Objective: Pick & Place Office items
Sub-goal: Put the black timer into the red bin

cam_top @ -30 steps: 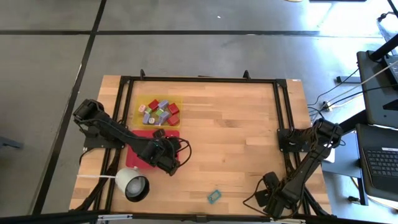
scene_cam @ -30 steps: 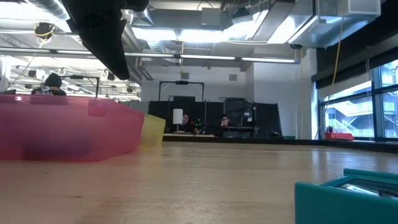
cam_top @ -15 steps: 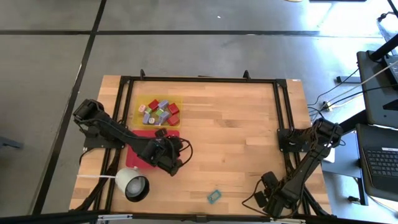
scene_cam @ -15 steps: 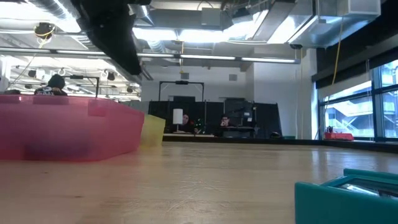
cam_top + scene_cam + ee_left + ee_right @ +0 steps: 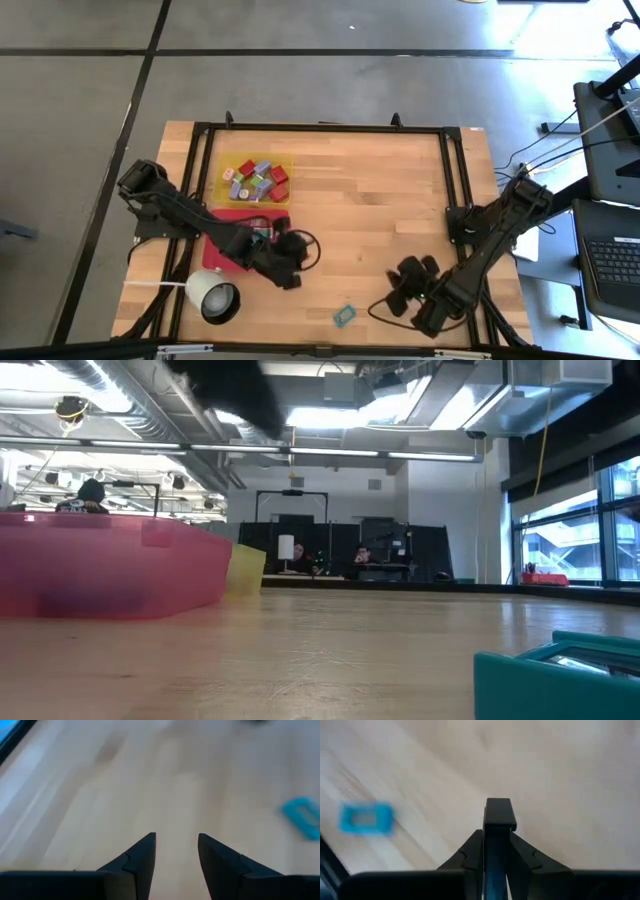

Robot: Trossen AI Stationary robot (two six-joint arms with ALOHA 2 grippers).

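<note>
A heap of small office items [image 5: 256, 181] lies bunched in the yellow tray [image 5: 224, 166] at the table's far left; red, blue, purple, pink and green blocks lie jumbled and touching, too small to tell apart singly; one teal piece [image 5: 345, 316] lies alone flat on the bare wood near the front edge, well apart from the heap; it is a small rectangular frame with a paler middle, lying slightly askew; the low view shows its boxy teal edge [image 5: 560, 680] close by.
</note>
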